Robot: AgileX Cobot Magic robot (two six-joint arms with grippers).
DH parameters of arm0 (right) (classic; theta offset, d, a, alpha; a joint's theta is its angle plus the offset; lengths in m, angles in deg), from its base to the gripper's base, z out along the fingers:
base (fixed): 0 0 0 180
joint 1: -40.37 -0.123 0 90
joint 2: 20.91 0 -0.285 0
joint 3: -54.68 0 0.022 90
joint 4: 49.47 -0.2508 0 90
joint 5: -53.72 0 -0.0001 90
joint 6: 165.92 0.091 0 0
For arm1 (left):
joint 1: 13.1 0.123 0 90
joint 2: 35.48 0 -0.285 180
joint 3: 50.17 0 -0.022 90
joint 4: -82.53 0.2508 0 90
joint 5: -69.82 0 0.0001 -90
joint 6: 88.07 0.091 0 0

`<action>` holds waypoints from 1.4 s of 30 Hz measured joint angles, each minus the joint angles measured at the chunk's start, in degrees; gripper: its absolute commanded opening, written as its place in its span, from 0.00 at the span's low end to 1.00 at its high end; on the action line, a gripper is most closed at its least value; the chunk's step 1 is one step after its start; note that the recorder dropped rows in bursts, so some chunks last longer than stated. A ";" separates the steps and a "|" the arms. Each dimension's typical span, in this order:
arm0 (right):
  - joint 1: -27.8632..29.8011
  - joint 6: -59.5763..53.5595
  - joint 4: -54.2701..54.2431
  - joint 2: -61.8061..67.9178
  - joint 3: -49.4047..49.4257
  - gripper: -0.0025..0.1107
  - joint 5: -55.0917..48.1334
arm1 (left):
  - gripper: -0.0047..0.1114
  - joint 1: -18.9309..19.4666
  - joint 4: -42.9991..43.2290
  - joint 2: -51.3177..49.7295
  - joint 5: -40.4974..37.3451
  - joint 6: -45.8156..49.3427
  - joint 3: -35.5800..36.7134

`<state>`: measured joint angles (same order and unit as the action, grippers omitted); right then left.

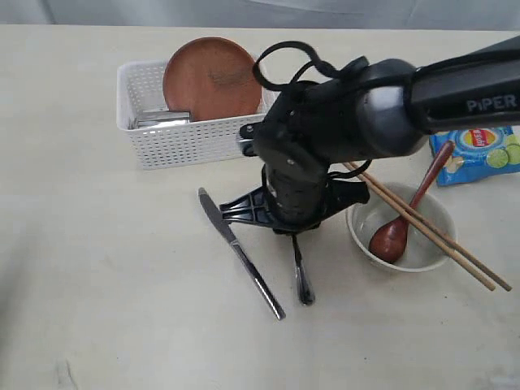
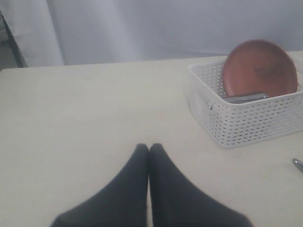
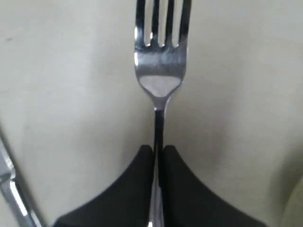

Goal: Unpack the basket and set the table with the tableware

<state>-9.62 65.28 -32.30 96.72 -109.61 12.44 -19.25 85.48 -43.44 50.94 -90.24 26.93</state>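
Observation:
My right gripper (image 3: 158, 150) is shut on the handle of the steel fork (image 3: 160, 61), whose tines point away from it, low over the table (image 1: 122, 268). In the exterior view the fork (image 1: 303, 280) sticks out below the right gripper (image 1: 294, 234), beside the steel knife (image 1: 240, 253) lying on the table. The white basket (image 1: 183, 142) holds the brown wooden plate (image 1: 213, 77) leaning upright and a flat steel piece (image 1: 162, 119). The cream bowl (image 1: 435, 244) holds the dark spoon (image 1: 392, 237), with chopsticks (image 1: 455, 253) across its rim. My left gripper (image 2: 149, 147) is shut and empty, apart from the basket (image 2: 246, 120).
A blue chip bag (image 1: 479, 150) lies at the right edge behind the bowl. The right arm reaches in from the right, over the bowl and the basket's corner. A strip of the knife (image 3: 9, 187) shows beside the fork in the right wrist view.

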 measured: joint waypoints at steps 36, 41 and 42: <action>-0.97 -16.64 -11.03 -4.45 -8.97 0.27 -8.75 | 0.04 0.00 0.00 0.00 0.00 0.00 0.00; -5.65 -24.43 -16.54 -3.08 -9.70 0.31 -9.03 | 0.04 0.00 0.00 0.00 0.00 0.00 0.00; -5.75 -24.72 -16.65 -2.03 -9.70 0.34 -9.29 | 0.04 0.00 0.00 0.00 0.00 0.00 0.00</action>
<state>-15.37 40.56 -48.95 94.69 -119.31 3.15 -19.25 85.48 -43.44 50.94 -90.24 26.93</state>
